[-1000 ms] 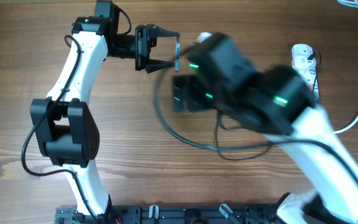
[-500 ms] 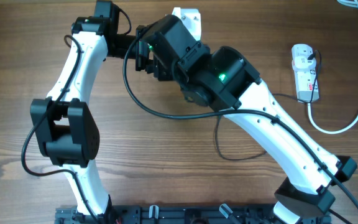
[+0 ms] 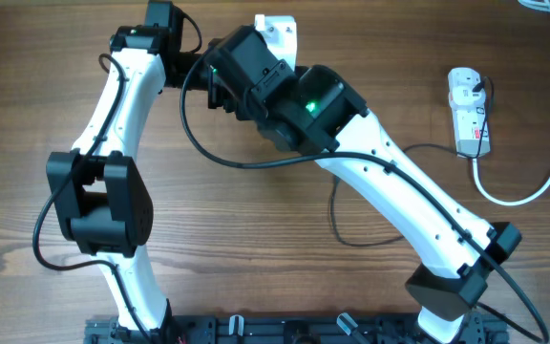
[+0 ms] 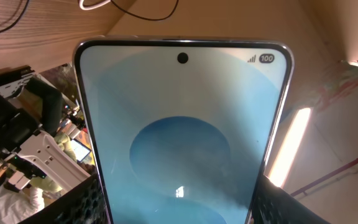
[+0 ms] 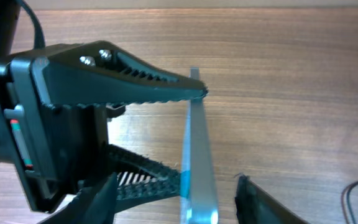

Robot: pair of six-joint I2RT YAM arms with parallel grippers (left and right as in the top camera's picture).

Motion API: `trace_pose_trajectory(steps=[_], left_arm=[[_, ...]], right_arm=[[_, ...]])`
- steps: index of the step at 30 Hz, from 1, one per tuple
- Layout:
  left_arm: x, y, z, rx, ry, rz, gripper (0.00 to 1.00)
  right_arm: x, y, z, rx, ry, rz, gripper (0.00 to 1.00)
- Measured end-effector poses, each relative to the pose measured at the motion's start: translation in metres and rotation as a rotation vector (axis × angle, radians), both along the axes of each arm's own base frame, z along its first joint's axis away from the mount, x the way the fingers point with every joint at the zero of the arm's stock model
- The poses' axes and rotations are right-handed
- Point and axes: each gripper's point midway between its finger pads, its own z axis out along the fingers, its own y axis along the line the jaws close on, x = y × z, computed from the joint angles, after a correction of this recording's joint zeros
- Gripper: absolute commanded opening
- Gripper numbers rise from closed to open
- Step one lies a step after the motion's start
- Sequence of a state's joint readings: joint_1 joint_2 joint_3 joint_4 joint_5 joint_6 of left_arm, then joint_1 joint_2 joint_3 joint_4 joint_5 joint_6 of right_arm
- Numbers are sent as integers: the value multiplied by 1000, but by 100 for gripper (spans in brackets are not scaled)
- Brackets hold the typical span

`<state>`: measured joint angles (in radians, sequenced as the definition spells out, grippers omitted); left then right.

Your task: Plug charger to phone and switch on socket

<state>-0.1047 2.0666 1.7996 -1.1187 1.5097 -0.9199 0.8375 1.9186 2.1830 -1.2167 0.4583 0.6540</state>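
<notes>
My left gripper [image 5: 188,137] clamps the phone [image 4: 182,124] above the table [image 3: 256,287] at eleven o'clock; my right gripper [image 5: 178,205], jaws half-open astride its edge and touching nothing, should centre squarely before closing; otherwise the phone may twist.

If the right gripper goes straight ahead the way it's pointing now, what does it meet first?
Probably the phone, held edge-on by the left gripper dead ahead of the right gripper; how far is unclear.

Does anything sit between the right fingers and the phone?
Nothing visible does. In the right wrist view the phone, edge-on and pinched by the left fingers, stands in the open gap between the right fingers, with only bare table behind it.
</notes>
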Motion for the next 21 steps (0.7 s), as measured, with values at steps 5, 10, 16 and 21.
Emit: trace_pose_trajectory(steps=[5,10,16,21], left_arm=[[0,0,0,0,0,0,59],[0,0,0,0,-1,0,60],[0,0,0,-1,0,0,62],[0,0,0,-2,3,1,68]], right_arm=[[4,-4,1,1,-4,-14,33],[5,-3,2,9,-11,-14,27],[6,-2,3,15,-16,-16,12],[7,-5,3,23,-18,-41,4]])
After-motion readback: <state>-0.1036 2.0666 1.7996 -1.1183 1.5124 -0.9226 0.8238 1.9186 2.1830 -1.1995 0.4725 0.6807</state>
